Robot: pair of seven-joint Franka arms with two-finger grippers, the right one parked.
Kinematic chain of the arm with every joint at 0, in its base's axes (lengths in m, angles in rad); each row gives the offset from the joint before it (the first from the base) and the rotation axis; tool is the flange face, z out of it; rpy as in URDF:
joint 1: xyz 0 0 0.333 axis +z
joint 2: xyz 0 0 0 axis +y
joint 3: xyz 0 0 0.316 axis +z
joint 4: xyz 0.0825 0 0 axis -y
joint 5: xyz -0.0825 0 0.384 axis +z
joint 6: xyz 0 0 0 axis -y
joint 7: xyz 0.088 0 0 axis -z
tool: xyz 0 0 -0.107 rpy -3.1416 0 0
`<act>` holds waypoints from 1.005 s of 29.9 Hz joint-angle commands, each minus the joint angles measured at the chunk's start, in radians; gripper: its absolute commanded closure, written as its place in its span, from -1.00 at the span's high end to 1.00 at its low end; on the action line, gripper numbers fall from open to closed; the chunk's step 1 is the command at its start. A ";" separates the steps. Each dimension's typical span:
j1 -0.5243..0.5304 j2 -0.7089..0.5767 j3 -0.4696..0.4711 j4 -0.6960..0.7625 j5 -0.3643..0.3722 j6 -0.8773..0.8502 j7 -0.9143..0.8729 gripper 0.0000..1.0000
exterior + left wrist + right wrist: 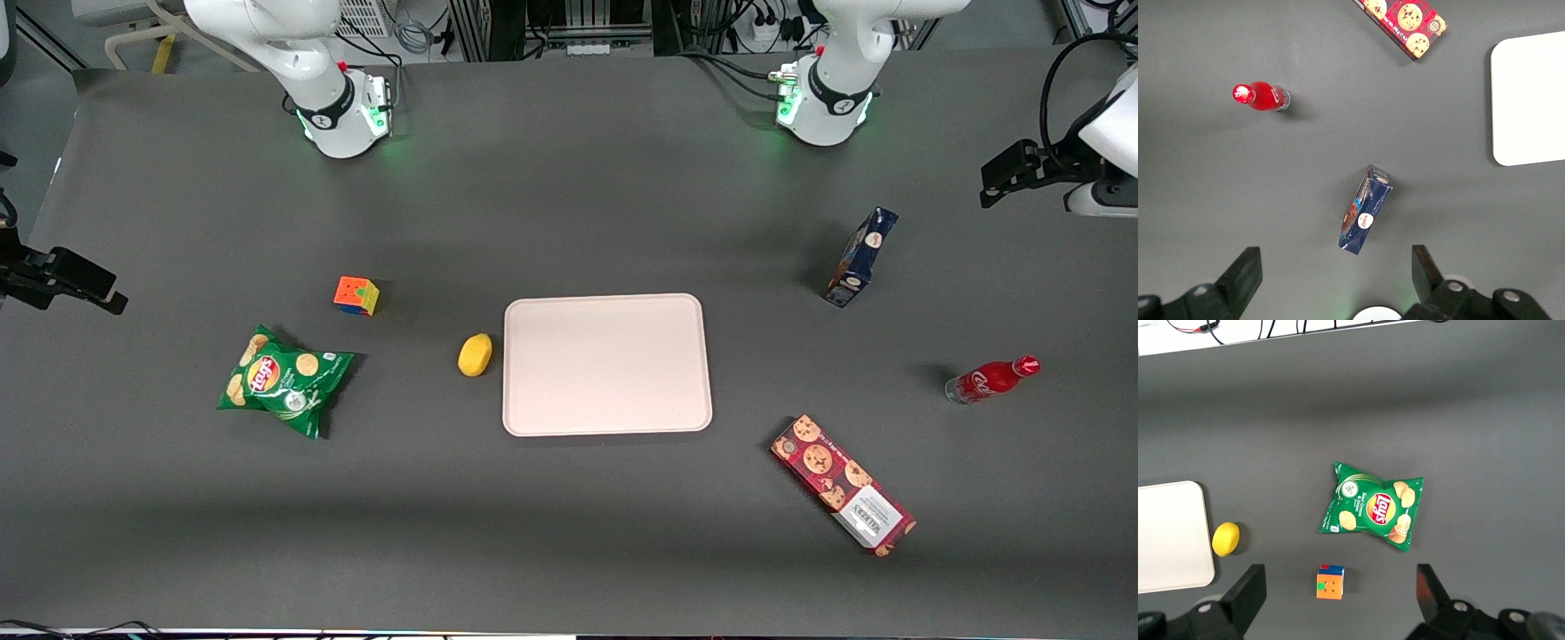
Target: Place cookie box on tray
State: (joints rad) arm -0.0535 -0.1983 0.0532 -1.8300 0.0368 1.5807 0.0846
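Note:
The cookie box (861,256) (1366,209), dark navy with an orange-brown side and a round white-red logo, lies on its side on the grey table, farther from the front camera than the tray and toward the working arm's end. The tray (607,364) (1531,100) (1171,537), pale pinkish-cream with rounded corners, lies flat at mid-table with nothing on it. My gripper (1009,173) (1335,273) hangs open high above the table near the working arm's end. Nothing is between its fingers. In the left wrist view the box sits well below it.
A long red box printed with chocolate-chip cookies (840,484) (1401,23) lies nearer the front camera than the navy box. A red cola bottle (991,380) (1261,97) lies toward the working arm's end. A lemon (475,355), a colour cube (356,295) and a green chips bag (283,380) lie toward the parked arm's end.

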 commanded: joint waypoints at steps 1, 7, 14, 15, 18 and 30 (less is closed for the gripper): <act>-0.005 0.022 -0.001 0.021 0.000 0.004 0.014 1.00; -0.006 0.022 -0.003 0.024 0.002 0.004 0.014 1.00; -0.008 0.022 -0.006 0.051 -0.011 -0.018 0.014 1.00; -0.008 0.022 -0.006 0.055 -0.012 -0.018 0.014 1.00; -0.011 0.020 -0.006 0.071 -0.021 -0.021 0.010 1.00; -0.026 0.034 -0.036 0.201 -0.025 -0.122 -0.002 1.00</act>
State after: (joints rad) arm -0.0639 -0.1840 0.0198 -1.7261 0.0177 1.5515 0.0848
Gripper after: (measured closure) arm 0.000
